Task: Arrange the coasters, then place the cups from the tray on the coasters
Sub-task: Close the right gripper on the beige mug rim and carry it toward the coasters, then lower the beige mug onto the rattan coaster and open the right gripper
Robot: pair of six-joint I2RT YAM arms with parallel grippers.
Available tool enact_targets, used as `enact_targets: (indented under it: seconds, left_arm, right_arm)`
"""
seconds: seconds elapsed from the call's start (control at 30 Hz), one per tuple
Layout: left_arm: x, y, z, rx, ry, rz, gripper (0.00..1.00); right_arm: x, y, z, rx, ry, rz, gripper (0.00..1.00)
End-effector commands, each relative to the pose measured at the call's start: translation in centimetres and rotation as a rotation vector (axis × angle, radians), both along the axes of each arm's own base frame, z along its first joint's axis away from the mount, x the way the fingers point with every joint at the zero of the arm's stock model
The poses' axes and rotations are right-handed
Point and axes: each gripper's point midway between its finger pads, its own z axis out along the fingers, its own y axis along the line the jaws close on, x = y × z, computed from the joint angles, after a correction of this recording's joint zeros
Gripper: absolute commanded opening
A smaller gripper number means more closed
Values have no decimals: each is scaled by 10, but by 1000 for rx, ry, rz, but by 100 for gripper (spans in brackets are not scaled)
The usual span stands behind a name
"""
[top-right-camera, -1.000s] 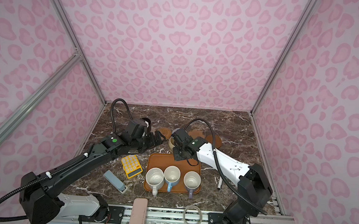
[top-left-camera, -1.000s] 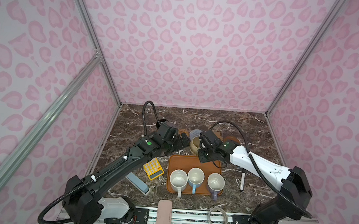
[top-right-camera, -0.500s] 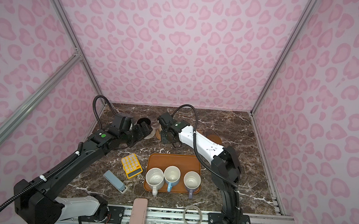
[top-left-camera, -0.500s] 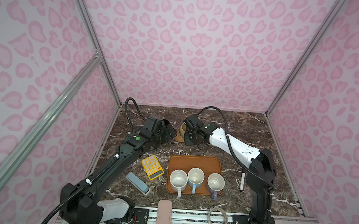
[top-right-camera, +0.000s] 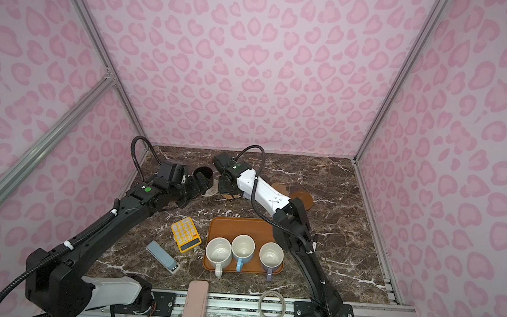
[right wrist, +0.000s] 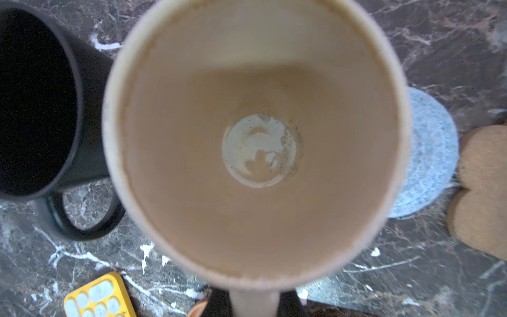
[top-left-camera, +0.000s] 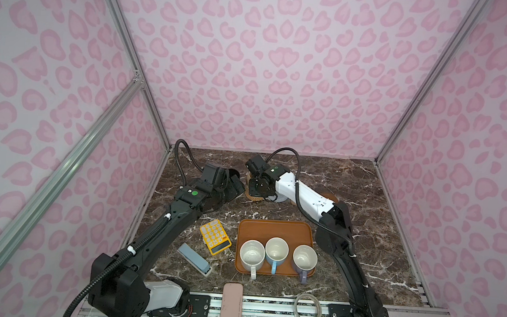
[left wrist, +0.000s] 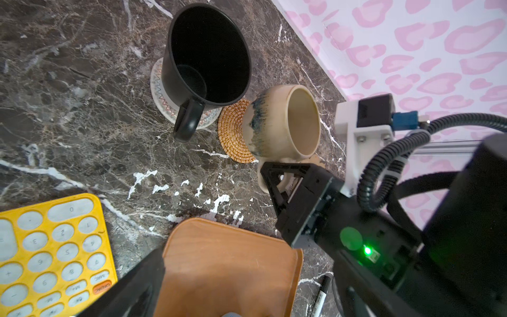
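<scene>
The right claw (left wrist: pixel 277 175), clamped on the handle of the cream cup (left wrist: pixel 282 123), has carried it from above the tray (top-left-camera: pixel 274 226) to the rattan coaster (left wrist: pixel 233 134), mid-frame in both top views: second cup nearly placed. The left claw (top-left-camera: pixel 234 184) gapes empty beside the black cup (left wrist: pixel 205 55). Keys on the calculator (left wrist: pixel 49 247) read digits and "MRC".

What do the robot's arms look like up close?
The left arm is nearly all black, with a white shell at its base, white cable ties and a green dot near the wrist. The right arm is black below, with a white forearm and a green dot. Black ribbed hoses loop over both. The left end effector and right end effector are black.
</scene>
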Motion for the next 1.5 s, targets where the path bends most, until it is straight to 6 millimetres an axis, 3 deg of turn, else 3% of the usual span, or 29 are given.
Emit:
enact_targets:
  seconds: [0.0,0.33,0.93,1.2,1.47]
  left_arm:
    - [6,0,1,-7,-24,6,98]
    - [4,0,-8,-7,-6,0,98]
    - [-1,2,-7,-4,-9,0,98]
    - [-6,5,-6,-1,-8,9,98]
    - [-8,9,0,9,-14,12,98]
  right_arm:
    - [12,1,-1,9,-17,-47,0]
    - [11,3,-26,-30,13,-59,0]
    - [7,1,-42,-99,26,-42,0]
    - [0,5,-44,-86,42,-21,15]
    - [1,8,-41,-28,82,-5,43]
